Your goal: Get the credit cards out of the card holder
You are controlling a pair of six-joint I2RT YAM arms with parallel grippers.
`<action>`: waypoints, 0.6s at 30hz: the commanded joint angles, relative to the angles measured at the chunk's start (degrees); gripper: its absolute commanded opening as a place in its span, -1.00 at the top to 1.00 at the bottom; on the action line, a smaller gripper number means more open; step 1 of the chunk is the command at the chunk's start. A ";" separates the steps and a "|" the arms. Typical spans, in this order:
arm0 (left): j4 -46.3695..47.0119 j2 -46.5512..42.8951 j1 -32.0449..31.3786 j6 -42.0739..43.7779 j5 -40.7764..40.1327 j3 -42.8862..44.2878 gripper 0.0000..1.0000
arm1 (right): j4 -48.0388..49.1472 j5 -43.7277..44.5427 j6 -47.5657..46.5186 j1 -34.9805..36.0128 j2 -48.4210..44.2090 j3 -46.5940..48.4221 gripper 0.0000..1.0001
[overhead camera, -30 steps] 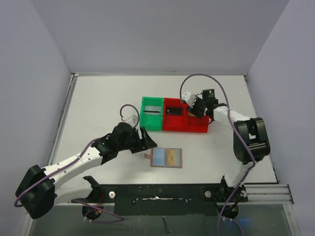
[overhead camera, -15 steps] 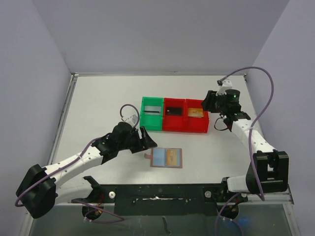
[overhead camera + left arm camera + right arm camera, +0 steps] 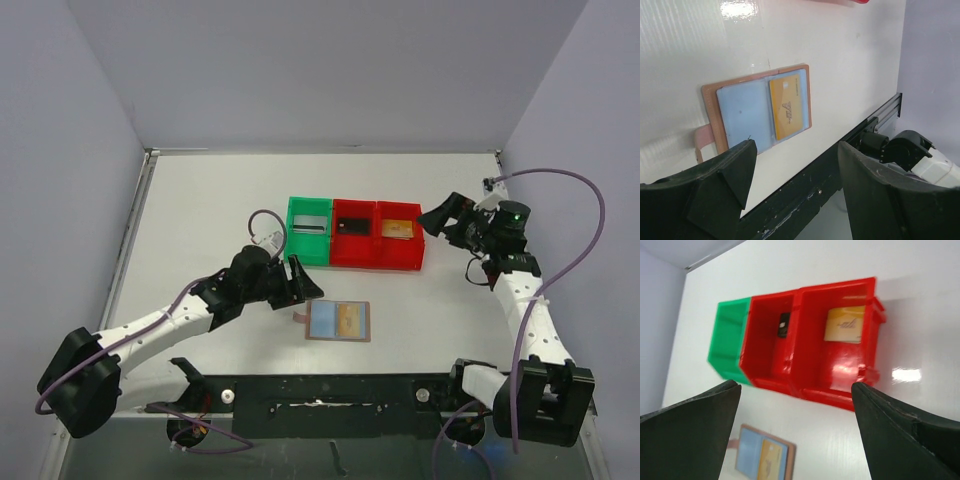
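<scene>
Card holder [image 3: 322,321]: It is laid open and flat on the tabletop [image 3: 200,200], close to the middle of the near edge. Its blue inside is turned up.
Gold card [image 3: 349,320]: It is seen tucked in the right half of the card holder. The job is thought to be almost done, with only this card left inside.
Left gripper [image 3: 300,285]: It is held partly open with nothing in it. It is kept just beside the far left corner of the card holder, not touching it.
Step in hand: The gold card is most likely to be pulled out.
How it is done well: The jaws should be brought closer, as the card is very thin. One edge should be pinched and the card slid out flat. Which way the pocket opens cannot be told. The blue half should be pressed down, or the whole card holder may be lifted too.
Bins: A grey card [image 3: 312,224] is seen in the green bin [image 3: 308,252], a black card [image 3: 352,225] in the middle red bin [image 3: 352,254], and a second gold card [image 3: 398,229] in the right red bin [image 3: 400,256].
Right gripper [image 3: 440,218]: It is spread wide, with nothing held, beside the right red bin, toward the right edge.
</scene>
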 commanded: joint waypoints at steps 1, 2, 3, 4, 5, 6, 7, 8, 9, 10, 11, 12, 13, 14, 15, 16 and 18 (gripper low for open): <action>6.51 1.20 0.27 -0.96 2.98 1.93 -0.30 | 3.07 -15.61 5.04 0.24 -2.36 -1.92 -0.95; 6.95 1.60 0.27 -1.00 3.49 1.93 -0.30 | 3.18 -17.22 6.29 0.56 -2.01 -2.09 -0.95; 7.32 1.92 0.25 -0.87 4.00 1.89 -0.30 | 4.20 -18.67 7.76 1.25 -1.86 -2.58 -0.95; 7.60 2.24 0.27 -0.75 4.28 1.78 -0.30 | 5.32 -19.25 9.31 2.57 -2.08 -3.53 -0.95; 7.91 2.41 0.23 -0.66 4.40 1.53 -0.29 | 5.87 -18.29 10.50 4.37 -2.69 -4.43 -0.95; 8.38 2.51 0.24 -0.75 4.44 1.18 -0.29 | 5.59 -15.61 11.40 7.02 -3.46 -5.16 -0.95; 8.81 2.53 0.27 -1.01 4.41 0.86 -0.29 | 4.68 -11.98 12.04 10.22 -4.40 -5.72 -0.95; 9.22 2.61 0.27 -1.30 4.37 0.54 -0.29 | 3.75 -7.83 12.77 13.63 -5.22 -6.17 -0.95; 9.61 2.81 0.27 -1.65 4.47 0.49 -0.29 | 2.99 -3.43 13.97 17.17 -6.19 -7.28 -0.95; 9.90 2.88 0.27 -1.97 4.58 0.41 -0.29 | 1.98 2.06 15.30 20.37 -7.36 -8.16 -0.99; 10.20 2.90 0.27 -2.20 4.74 0.29 -0.28 | 0.81 7.35 16.71 24.34 -8.53 -8.86 -0.99; 10.34 2.91 0.27 -2.34 4.92 0.19 -0.28 | -0.32 13.33 17.89 27.82 -9.61 -9.60 -0.97; 10.39 2.89 0.27 -2.39 5.03 0.15 -0.28 | -1.54 20.72 19.43 33.06 -10.88 -10.21 -0.93; 10.38 2.86 0.27 -2.40 5.06 0.09 -0.27 | -2.63 25.61 20.41 36.90 -11.58 -10.73 -0.92; 10.32 2.74 0.27 -2.40 5.07 0.01 -0.26 | -3.30 29.05 21.66 40.14 -12.11 -11.44 -0.91; 10.23 2.71 0.29 -2.40 5.04 -0.08 -0.26 | -3.52 31.33 23.05 42.96 -12.19 -11.99 -0.90; 10.12 2.63 0.35 -2.40 4.94 -0.21 -0.25 | -4.12 34.52 25.38 47.41 -11.47 -12.51 -0.90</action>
